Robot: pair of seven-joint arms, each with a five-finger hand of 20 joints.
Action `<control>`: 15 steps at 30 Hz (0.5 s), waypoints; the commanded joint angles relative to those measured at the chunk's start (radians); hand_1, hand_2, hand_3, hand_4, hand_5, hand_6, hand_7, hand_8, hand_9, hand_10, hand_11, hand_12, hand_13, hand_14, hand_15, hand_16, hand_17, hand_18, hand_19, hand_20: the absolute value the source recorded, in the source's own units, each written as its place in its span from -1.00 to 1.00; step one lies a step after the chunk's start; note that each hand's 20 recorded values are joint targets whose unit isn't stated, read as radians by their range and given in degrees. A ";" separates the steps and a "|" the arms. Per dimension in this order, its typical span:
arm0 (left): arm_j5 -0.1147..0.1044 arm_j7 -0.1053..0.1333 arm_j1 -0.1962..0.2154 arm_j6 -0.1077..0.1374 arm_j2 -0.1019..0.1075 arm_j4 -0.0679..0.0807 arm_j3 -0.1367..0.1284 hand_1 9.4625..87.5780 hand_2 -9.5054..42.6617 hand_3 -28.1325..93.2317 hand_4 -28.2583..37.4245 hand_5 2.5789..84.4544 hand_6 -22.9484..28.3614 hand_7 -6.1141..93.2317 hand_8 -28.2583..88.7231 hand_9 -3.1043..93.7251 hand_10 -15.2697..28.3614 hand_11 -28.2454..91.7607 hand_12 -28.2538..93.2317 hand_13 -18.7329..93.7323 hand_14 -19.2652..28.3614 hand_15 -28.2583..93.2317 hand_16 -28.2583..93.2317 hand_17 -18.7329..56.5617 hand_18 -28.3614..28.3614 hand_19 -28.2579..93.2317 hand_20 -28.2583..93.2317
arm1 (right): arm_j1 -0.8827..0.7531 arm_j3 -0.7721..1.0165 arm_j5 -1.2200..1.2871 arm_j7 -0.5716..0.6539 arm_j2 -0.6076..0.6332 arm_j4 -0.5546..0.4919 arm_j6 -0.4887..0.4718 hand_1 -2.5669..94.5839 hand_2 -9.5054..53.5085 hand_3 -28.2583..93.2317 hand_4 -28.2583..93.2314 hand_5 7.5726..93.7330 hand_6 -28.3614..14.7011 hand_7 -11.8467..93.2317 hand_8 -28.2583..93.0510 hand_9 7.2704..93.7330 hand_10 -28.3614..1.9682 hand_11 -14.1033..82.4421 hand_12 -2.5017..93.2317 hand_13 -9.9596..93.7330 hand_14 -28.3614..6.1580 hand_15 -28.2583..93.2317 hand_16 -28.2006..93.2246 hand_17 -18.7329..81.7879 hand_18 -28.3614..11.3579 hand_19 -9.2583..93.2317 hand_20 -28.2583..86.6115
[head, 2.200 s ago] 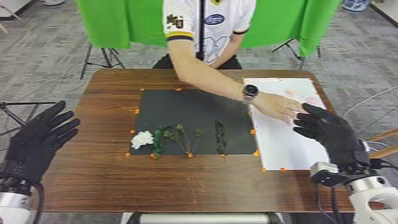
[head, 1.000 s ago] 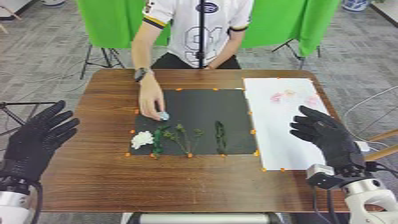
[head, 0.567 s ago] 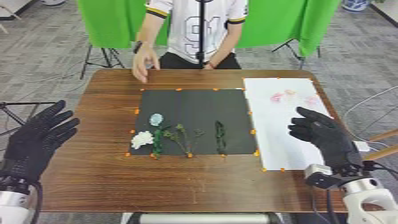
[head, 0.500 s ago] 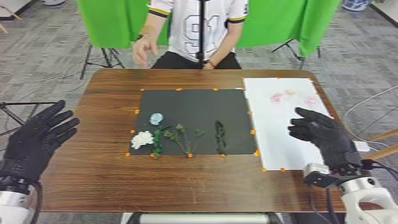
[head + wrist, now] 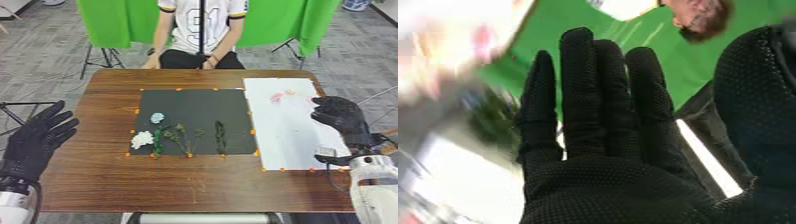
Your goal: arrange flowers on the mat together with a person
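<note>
The dark mat (image 5: 200,112) holds a white flower (image 5: 142,140) at its near left corner, a pale blue flower (image 5: 157,118) just beyond it, and green stems (image 5: 184,140) beside them. A separate leafy stem (image 5: 220,137) lies farther right on the mat. Pink flowers (image 5: 284,96) rest at the far end of the white sheet. My right hand (image 5: 339,117) is over that sheet's right edge, open and holding nothing. Off the mat's left side, my left hand (image 5: 37,137) is open. In the right wrist view, my right hand (image 5: 602,175) has straight fingers.
The white sheet (image 5: 289,135) lies right of the mat on the brown table (image 5: 169,185). Orange markers (image 5: 189,155) line both edges. A person sits across the table with hands at the far edge, near the lap.
The person set the pale blue flower on the mat, let go and drew the hand back off the table. My right hand has moved right and slightly away; my left hand is still.
</note>
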 commanded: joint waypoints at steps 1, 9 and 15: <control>0.004 -0.001 0.018 0.009 -0.002 -0.001 -0.003 -0.63 -0.70 0.62 -0.94 -0.26 0.06 -0.58 -0.65 -0.34 0.28 -0.24 -0.21 -0.25 0.45 -0.09 -0.47 -0.72 0.80 0.20 -0.33 | 0.100 -0.048 -0.458 0.117 0.125 0.128 0.049 -0.35 -1.00 0.81 -1.00 -0.28 0.24 -0.22 -0.79 -0.17 0.28 -0.34 -0.50 -0.03 0.15 0.10 -0.18 -0.29 -0.46 0.31 0.14; 0.004 0.006 0.025 0.015 -0.005 -0.005 -0.006 -0.62 -0.70 0.62 -0.94 -0.26 0.06 -0.58 -0.65 -0.34 0.28 -0.24 -0.21 -0.25 0.45 -0.09 -0.47 -0.72 0.80 0.20 -0.33 | 0.171 -0.112 -0.627 0.258 0.171 0.198 -0.130 -0.37 -1.00 0.83 -1.00 -0.39 0.21 -0.23 -0.77 -0.29 0.22 -0.37 -0.46 -0.10 0.16 0.05 -0.14 -0.34 -0.46 0.28 0.14; 0.006 0.005 0.025 0.014 -0.007 -0.005 -0.007 -0.62 -0.70 0.62 -0.94 -0.26 0.06 -0.58 -0.65 -0.34 0.28 -0.24 -0.21 -0.25 0.44 -0.09 -0.47 -0.72 0.80 0.20 -0.33 | 0.204 -0.168 -0.690 0.316 0.182 0.239 -0.136 -0.34 -1.00 0.83 -1.00 -0.32 0.27 -0.14 -0.79 -0.19 0.16 -0.10 -0.39 -0.05 0.18 0.19 -0.15 -0.33 -0.45 0.29 0.14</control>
